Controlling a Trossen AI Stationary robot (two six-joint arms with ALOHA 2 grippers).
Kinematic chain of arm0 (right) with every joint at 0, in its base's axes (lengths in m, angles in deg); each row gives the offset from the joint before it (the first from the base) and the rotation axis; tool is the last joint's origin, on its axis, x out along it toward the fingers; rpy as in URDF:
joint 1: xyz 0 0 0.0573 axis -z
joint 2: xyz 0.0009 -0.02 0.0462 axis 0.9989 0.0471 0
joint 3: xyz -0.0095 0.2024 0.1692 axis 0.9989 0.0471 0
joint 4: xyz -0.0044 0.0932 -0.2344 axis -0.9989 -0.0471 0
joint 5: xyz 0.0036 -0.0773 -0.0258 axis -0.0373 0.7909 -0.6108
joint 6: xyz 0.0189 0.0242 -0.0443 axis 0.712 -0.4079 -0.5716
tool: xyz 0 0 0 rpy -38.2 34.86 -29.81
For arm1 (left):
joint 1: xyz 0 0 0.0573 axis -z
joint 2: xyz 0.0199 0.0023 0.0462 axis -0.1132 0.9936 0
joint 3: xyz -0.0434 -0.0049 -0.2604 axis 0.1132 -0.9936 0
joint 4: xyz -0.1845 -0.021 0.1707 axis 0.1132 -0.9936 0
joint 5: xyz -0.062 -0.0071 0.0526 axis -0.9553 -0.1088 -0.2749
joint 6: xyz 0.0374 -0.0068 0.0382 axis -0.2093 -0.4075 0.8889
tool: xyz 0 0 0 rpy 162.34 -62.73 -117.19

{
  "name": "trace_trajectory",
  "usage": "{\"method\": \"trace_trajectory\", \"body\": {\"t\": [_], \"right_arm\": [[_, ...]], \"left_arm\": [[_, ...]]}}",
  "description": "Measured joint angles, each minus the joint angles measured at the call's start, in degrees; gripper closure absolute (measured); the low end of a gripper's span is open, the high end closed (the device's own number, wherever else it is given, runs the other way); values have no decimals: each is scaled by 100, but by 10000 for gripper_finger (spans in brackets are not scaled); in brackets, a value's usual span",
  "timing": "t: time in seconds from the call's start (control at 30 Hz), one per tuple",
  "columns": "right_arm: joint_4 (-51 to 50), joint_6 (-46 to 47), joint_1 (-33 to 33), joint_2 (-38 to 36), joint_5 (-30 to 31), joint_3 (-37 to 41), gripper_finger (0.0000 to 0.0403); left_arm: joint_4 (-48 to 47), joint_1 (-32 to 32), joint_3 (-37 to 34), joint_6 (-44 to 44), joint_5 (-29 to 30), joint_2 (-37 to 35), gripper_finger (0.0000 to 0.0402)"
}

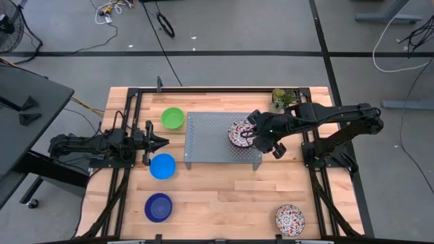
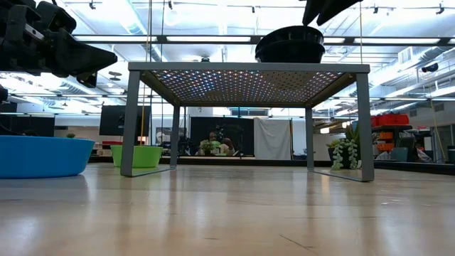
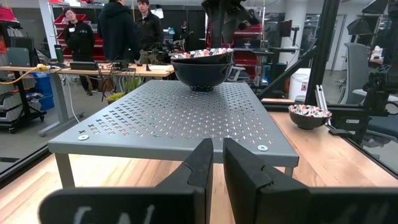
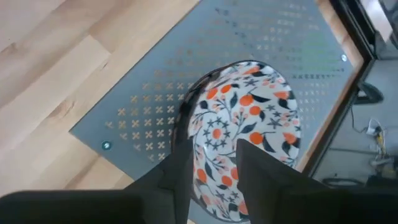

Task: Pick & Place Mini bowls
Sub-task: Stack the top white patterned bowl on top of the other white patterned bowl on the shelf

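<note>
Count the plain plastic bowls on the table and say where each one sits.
3. The green bowl sits beside the stand's far left corner, the light blue bowl near its front left corner, the dark blue bowl nearer the front edge.

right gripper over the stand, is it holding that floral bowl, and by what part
No. The right gripper straddles the near rim of the floral bowl, which rests on the grey stand; its fingers look parted, more released than gripped.
</note>
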Motion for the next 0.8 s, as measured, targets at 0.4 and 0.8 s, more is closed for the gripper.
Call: {"method": "trace_trajectory", "body": {"t": [0.4, 0.8], "right_arm": [[916, 3790, -292, -116, 105, 0, 345], [1798, 6022, -1044, -338, 1908, 779, 400]], "left_arm": [[1, 1, 0, 0, 0, -2, 358], [2, 0, 0, 0, 0, -2, 358]]}}
